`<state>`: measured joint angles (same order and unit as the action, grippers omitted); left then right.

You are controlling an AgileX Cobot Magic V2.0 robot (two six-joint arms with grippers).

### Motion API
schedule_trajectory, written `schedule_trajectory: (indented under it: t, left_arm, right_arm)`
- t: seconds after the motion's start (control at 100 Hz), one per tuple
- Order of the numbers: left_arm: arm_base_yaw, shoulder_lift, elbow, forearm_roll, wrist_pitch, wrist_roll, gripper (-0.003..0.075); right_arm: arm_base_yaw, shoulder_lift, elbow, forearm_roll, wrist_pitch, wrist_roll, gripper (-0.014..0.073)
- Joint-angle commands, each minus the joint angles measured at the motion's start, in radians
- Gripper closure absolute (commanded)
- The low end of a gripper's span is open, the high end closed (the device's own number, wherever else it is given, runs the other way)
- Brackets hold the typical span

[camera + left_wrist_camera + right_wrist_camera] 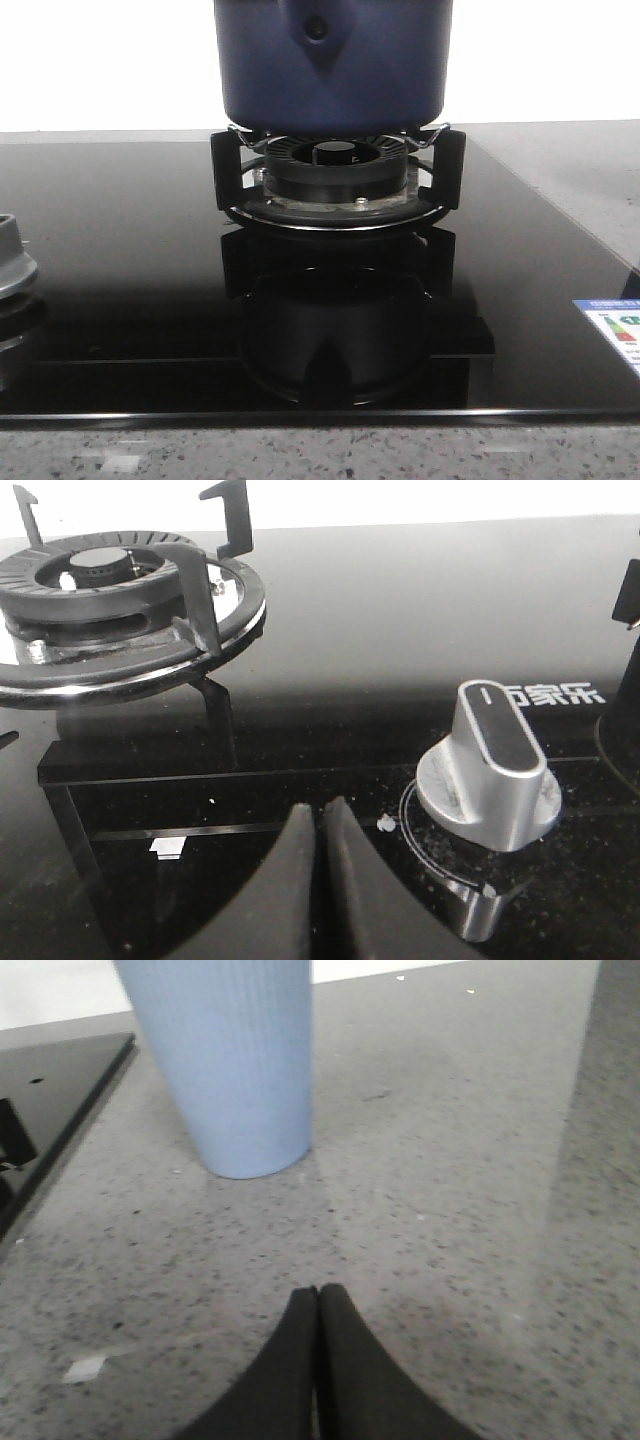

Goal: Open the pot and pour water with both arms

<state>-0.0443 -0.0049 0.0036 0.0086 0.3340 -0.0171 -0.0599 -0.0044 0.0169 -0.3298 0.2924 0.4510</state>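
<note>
Both fingers pairs pressed together, empty: left (320,865) low over cooktop (400,640), right (318,1355) over counter (470,1210).

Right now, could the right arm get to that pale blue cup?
Probably yes. The right gripper, shut and empty, faces the pale blue cup across bare granite countertop; nothing stands between them.

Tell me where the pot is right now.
In the front view, the pot sits on the gas burner's black supports, centred at the far side of the black glass cooktop; its top is out of frame.
</note>
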Motion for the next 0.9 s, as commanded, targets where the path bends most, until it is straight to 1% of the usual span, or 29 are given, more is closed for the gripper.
schedule_trajectory:
  t: [0.0, 0.05, 0.09, 0.16, 0.29, 0.89]
  left_arm:
    - [0.005, -0.029, 0.043, -0.009, -0.054, -0.009, 0.0741]
    - [0.005, -0.029, 0.043, -0.009, -0.054, -0.009, 0.0741]
    - [0.005, -0.029, 0.043, -0.009, -0.056, -0.009, 0.0741]
    - [0.005, -0.029, 0.043, -0.009, -0.056, -0.009, 0.0741]
    - [0.005, -0.029, 0.043, -0.009, -0.056, -0.009, 0.0741]
    - [0.005, -0.029, 0.043, -0.009, -0.058, -0.009, 0.0741]
  right_arm:
    - [-0.023, -0.027, 0.023, 0.015, -0.023, -0.023, 0.0658]
    - [-0.025, -0.025, 0.023, 0.041, 0.003, -0.028, 0.0658]
    - [-0.025, -0.025, 0.023, 0.063, 0.025, -0.056, 0.0658]
    - [-0.025, -0.025, 0.023, 0.066, 0.021, -0.106, 0.0658]
    - [-0.025, -0.025, 0.023, 0.067, 0.021, -0.155, 0.0658]
    - [-0.025, -0.025, 0.023, 0.067, 0.015, -0.153, 0.0658]
